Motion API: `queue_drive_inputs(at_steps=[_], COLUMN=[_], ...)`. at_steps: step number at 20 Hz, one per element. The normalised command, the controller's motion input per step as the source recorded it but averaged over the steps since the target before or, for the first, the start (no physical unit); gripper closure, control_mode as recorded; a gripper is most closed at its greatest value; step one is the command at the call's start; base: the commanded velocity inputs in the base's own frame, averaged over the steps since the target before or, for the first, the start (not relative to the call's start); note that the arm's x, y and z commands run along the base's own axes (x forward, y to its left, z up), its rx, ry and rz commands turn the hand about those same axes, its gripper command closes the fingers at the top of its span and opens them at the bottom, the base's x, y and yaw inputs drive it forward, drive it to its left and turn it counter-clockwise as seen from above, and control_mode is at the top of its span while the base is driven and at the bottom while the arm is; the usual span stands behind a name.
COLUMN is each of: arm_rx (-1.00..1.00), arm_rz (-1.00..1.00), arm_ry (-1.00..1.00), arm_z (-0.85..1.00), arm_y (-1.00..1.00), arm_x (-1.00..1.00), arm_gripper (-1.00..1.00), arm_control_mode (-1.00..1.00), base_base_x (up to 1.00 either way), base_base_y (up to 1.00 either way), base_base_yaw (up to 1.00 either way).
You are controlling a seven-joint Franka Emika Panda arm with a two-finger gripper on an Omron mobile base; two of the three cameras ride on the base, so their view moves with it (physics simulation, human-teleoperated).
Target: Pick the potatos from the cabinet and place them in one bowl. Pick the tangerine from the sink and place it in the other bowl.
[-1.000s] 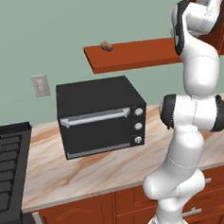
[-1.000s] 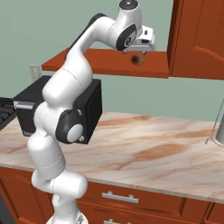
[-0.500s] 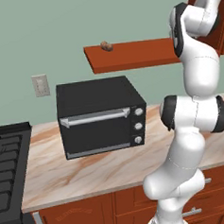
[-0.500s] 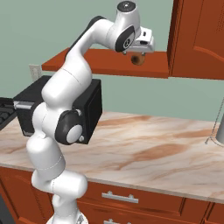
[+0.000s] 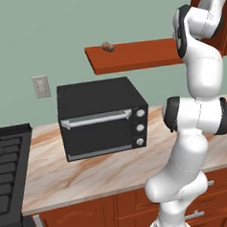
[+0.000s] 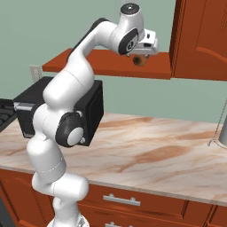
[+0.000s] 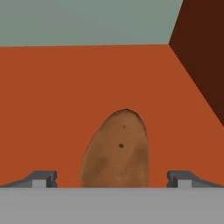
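A: Where's the potato [image 7: 116, 151]?

B: On the cabinet's shelf [image 6: 106, 66], near its right end — between the fingers [image 7: 113, 178], which stand wide apart with nothing gripped. A second potato [image 5: 108, 46] lies well apart, at the shelf's left end.

A: How would you take it?

B: Keep it centred, go lower so the fingertips [image 7: 43, 178] straddle its widest part, then close gently; it looks lumpy and could roll.

A: Room to move?

B: The cabinet wall [image 7: 201, 52] stands close on the right, so I'd pull out toward the open front edge — then down to the tabletop [image 6: 146, 146], clear of the oven [image 5: 101, 116].
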Motion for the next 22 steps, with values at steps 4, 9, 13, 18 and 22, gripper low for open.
queue_drive_inputs(at_steps=[4, 9, 13, 18, 22], arm_rx=[0.00, 0.00, 0.00, 0.00, 0.00], arm_rz=[0.00, 0.00, 0.00, 0.00, 0.00], arm_ry=[0.00, 0.00, 0.00, 0.00, 0.00], arm_z=[-0.10, -0.15, -0.08, -0.01, 0.00], arm_y=[-0.02, 0.00, 0.00, 0.00, 0.00], arm_x=[0.00, 0.05, 0.06, 0.00, 0.00], arm_gripper=[-1.00, -1.00, -1.00, -1.00, 1.00], arm_control_mode=[-1.00, -1.00, -1.00, -1.00, -1.00], base_base_x=[0.00, 0.00, 0.00, 0.00, 0.00], base_base_y=[0.00, 0.00, 0.00, 0.00, 0.00], base_base_yaw=[0.00, 0.00, 0.00, 0.00, 0.00])
